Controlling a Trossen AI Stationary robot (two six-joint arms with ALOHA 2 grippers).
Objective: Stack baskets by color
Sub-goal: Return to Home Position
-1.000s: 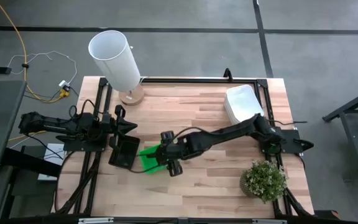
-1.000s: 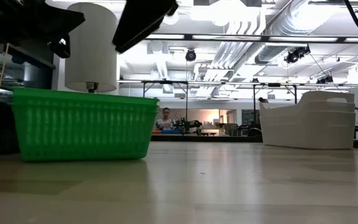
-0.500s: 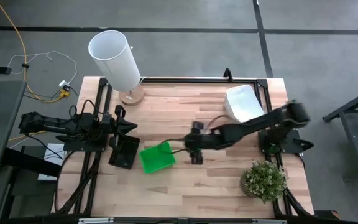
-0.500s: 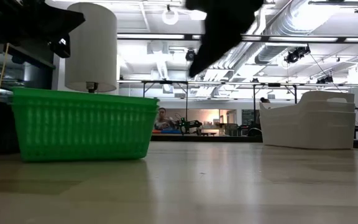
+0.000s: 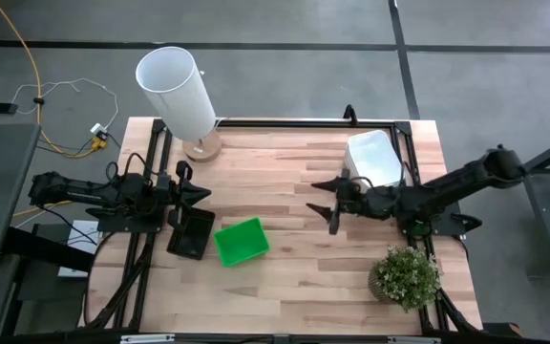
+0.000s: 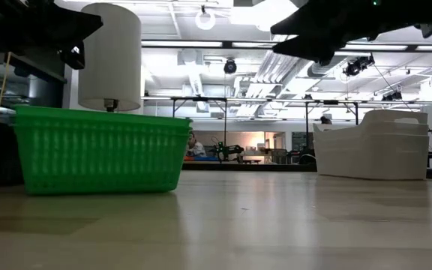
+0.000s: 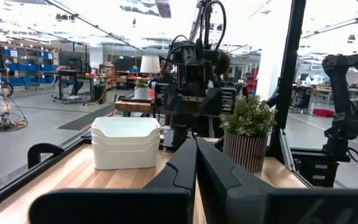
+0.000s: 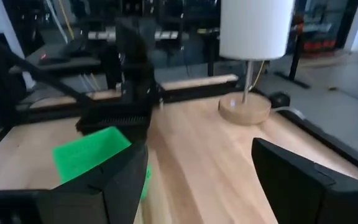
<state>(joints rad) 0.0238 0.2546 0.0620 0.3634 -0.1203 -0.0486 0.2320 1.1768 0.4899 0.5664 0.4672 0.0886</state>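
Only the high view shows all three stacks: green baskets beside black baskets left of centre on the tabletop, white baskets back right. Wrist views show the right gripper, between green and white, spread wide, and the left gripper, by the black stack, pressed together.

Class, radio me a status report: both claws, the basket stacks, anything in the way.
Left claw shut, parked beside black stack. Right claw open, empty, raised mid-table. Green stack and white stack standing apart. Plant away from both claws.

The left basket stack and middle basket stack sit side by side; the right basket stack stands well apart.
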